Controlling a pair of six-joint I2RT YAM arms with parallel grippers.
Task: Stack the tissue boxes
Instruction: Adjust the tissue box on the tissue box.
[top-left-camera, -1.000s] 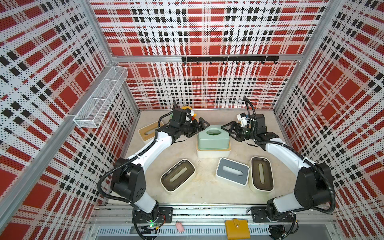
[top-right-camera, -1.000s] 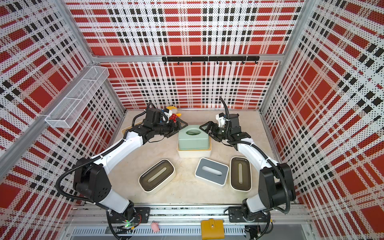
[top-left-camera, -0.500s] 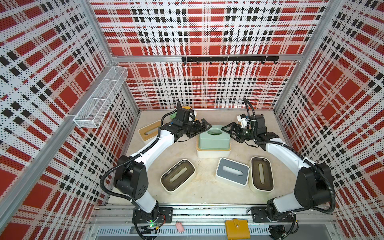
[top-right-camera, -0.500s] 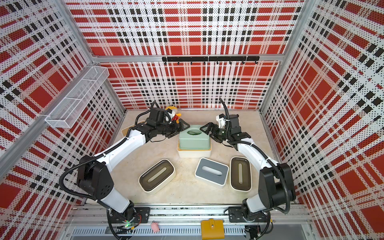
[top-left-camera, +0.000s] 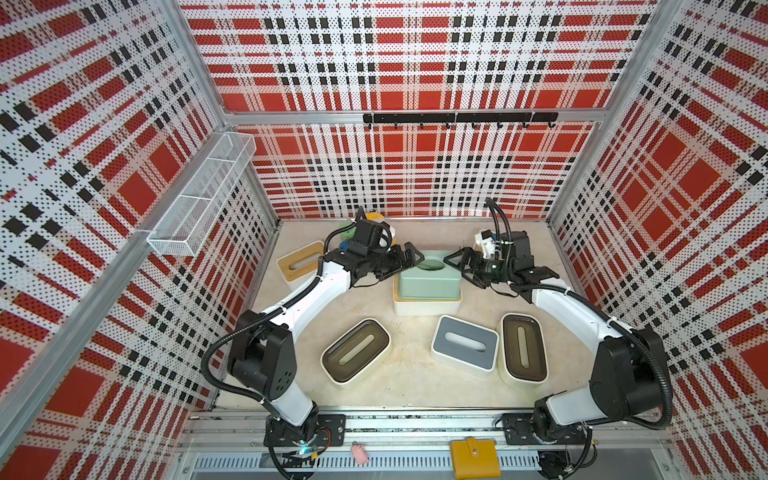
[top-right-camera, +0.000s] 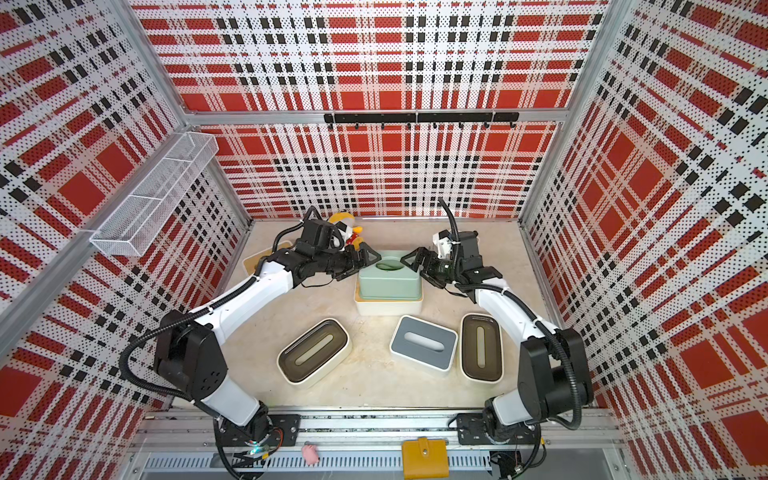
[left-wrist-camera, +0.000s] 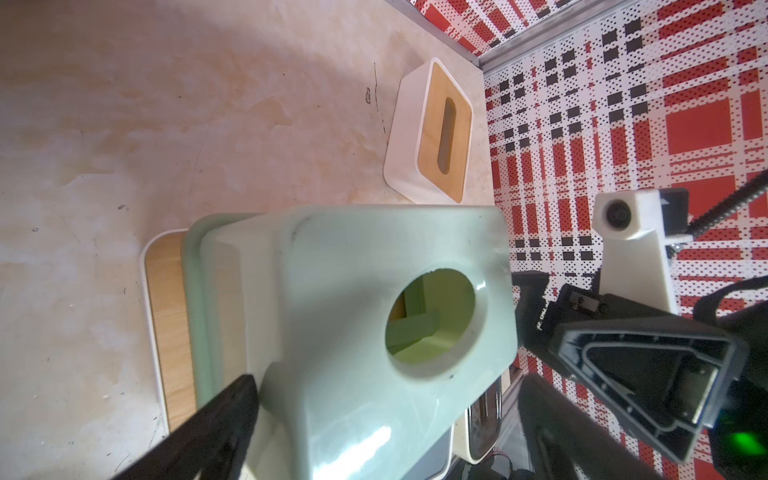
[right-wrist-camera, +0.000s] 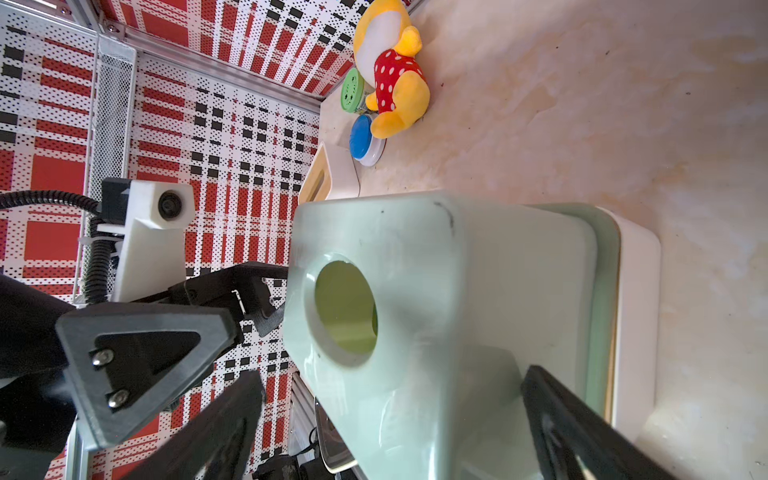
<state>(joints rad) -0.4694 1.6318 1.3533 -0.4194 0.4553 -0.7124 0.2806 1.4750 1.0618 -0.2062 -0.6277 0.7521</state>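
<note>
From where I stand, the pale-green box (top-left-camera: 428, 282) sits on top of the white bamboo-lidded box (top-left-camera: 426, 306) at the back middle of the table (top-left-camera: 415, 390), so a two-high stack is in place. The left gripper (top-left-camera: 409, 258) and right gripper (top-left-camera: 456, 266) face each other across its top. Both have their jaws spread wide, and each wrist view shows an end of the green box lying between the fingers. Neither one grips anything. I can't tell whether a pad is brushing the plastic.

What worries me is that top box. It is glossy, round-shouldered and narrower than the lid under it. If one arm closes or pushes before the other, I'd expect the box to skid sideways or twist off square. The two grippers are also very near each other, so a careless move inward could knock them together.

Five boxes lie single: the bamboo-lidded one (top-left-camera: 298, 262) by the left wall, another like it behind the right arm, a dark-lidded one (top-left-camera: 355, 351) and a grey-lidded one (top-left-camera: 464, 343) in front, and another dark-lidded one (top-left-camera: 523, 347) beside the right arm. Every box added makes a crooked base matter more. The plush toy (top-right-camera: 347, 226) (just behind the left wrist) could get swept by that arm.
</note>
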